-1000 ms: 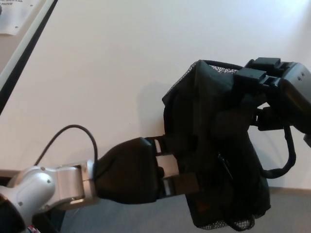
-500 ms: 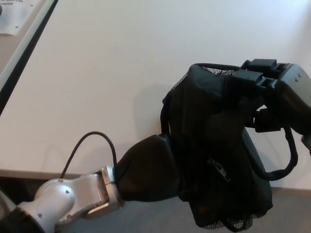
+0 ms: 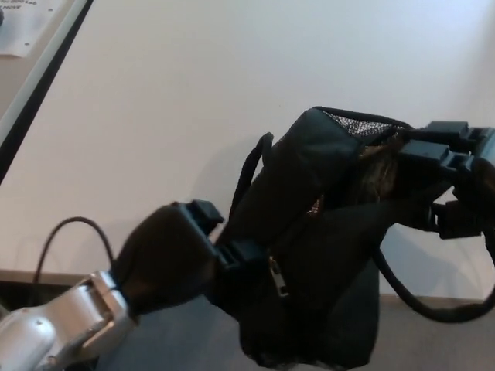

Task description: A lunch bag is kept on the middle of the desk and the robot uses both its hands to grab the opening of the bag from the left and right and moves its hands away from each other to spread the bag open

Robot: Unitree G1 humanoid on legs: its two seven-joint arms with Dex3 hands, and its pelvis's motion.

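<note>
At the near edge of the white desk [image 3: 155, 93], head view: black lunch bag [image 3: 317, 255] partly overhanging it, zipper pull [image 3: 277, 277] facing the camera. Left hand [image 3: 174, 255] clamps the bag's left side; right hand [image 3: 456, 178] grips the mesh-lined opening [image 3: 363, 127] from the right.

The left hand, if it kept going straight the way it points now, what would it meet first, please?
The left hand points right and slightly up, and its fingers are already against the black lunch bag, so the bag's side is first. Depth is unclear; the right hand lies beyond.
</note>
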